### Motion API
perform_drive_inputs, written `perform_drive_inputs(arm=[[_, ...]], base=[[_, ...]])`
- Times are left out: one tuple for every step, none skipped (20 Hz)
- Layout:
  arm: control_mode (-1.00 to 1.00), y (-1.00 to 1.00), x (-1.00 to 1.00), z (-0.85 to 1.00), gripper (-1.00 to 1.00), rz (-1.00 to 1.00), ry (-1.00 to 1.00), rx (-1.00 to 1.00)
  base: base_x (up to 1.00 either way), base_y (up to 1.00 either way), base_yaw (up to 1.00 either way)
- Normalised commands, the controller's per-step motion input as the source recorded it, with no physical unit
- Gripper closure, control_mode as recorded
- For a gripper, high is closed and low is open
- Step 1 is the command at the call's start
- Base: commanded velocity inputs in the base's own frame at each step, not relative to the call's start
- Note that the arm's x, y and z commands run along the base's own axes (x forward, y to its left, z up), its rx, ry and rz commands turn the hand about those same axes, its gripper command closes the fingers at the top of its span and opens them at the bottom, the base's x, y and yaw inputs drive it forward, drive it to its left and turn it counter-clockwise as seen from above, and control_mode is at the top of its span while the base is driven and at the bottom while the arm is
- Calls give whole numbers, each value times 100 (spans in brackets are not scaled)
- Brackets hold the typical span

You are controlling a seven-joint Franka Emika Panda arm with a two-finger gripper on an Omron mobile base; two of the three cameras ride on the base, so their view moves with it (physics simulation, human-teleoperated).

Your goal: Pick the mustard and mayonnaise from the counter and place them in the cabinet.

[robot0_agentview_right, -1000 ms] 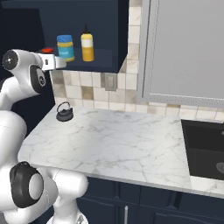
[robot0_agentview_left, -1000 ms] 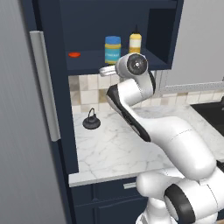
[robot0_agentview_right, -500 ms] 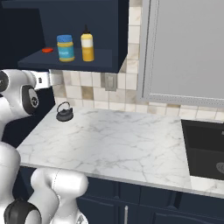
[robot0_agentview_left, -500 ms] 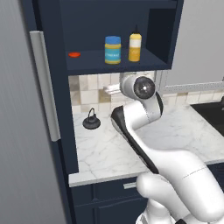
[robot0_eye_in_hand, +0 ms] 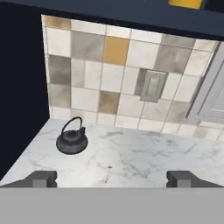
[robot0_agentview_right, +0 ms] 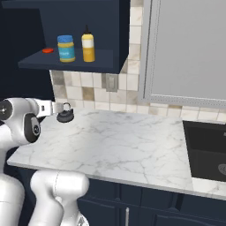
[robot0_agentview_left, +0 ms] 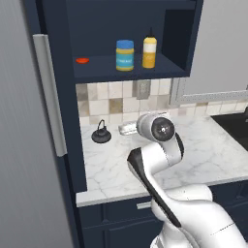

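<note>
Behind the arm, gripper (robot0_eye_in_hand: 111, 178) hidden — mustard (robot0_agentview_left: 149, 52) shelved

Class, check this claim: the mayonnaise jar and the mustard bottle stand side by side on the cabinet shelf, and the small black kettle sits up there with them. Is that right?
Not quite. The mayonnaise jar and mustard bottle do stand side by side on the cabinet shelf, but the small black kettle sits below on the marble counter, near the tiled wall. The left base view shows this.

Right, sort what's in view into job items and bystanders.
Job items: slim yellow squeeze bottle, blue-lidded jar, navy wall cabinet, white marble counter, open gripper.
Bystanders: small dark kettle, red disc, dark sink.
</note>
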Motion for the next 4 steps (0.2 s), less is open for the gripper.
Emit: perform_drive_inputs(arm=[[-100, -5, -21, -100, -100, 0, 13, -1], [-100, -6, -13, -100, -100, 0, 15, -1], [-100, -9, -11, -100, -100, 0, 16, -1], [-100, -10, -9, -100, -100, 0, 17, 0]], base=[[0, 0, 0], [0, 0, 0], [0, 0, 0], [0, 0, 0]])
